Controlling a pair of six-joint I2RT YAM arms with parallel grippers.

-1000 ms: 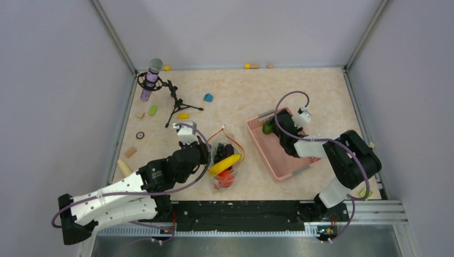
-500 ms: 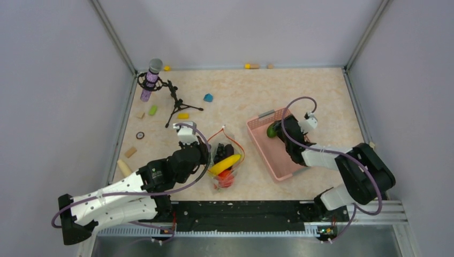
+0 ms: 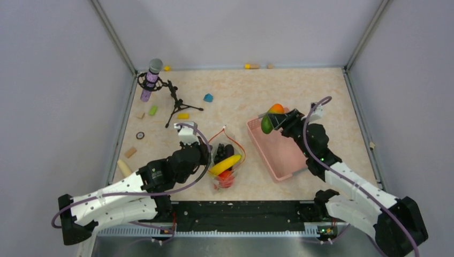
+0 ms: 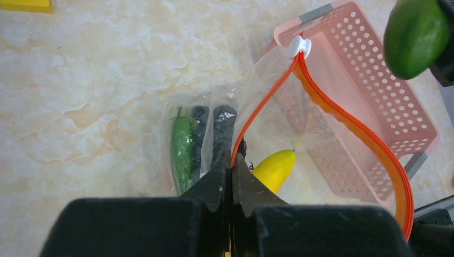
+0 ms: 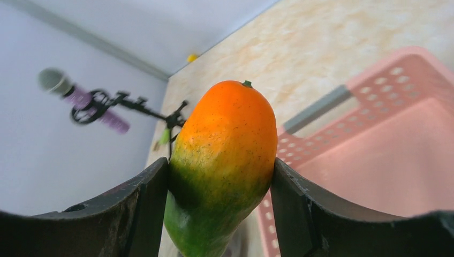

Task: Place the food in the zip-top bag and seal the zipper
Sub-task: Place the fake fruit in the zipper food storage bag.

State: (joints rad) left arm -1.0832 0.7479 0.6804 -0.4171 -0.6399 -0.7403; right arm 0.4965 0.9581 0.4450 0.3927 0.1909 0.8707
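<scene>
Two risks: orange-green fruit (image 5: 227,134), clamped in right gripper (image 5: 218,171), could slip; left gripper (image 4: 232,163) pinches zipper (image 4: 348,116), zip-top bag (image 4: 278,123) mouth possibly too narrow.

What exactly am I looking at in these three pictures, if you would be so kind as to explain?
These are two robot arms bolted to the near edge of a table. One picture looks down from above; the other two come from a camera on each wrist. The left pincer is shut on the rim of a clear zip-top bag, holding its mouth open; a banana and other toy food lie inside. The right pincer grips an orange-and-green toy fruit above the far corner of a pink basket. A microphone on a stand and small blocks sit further back.
</scene>
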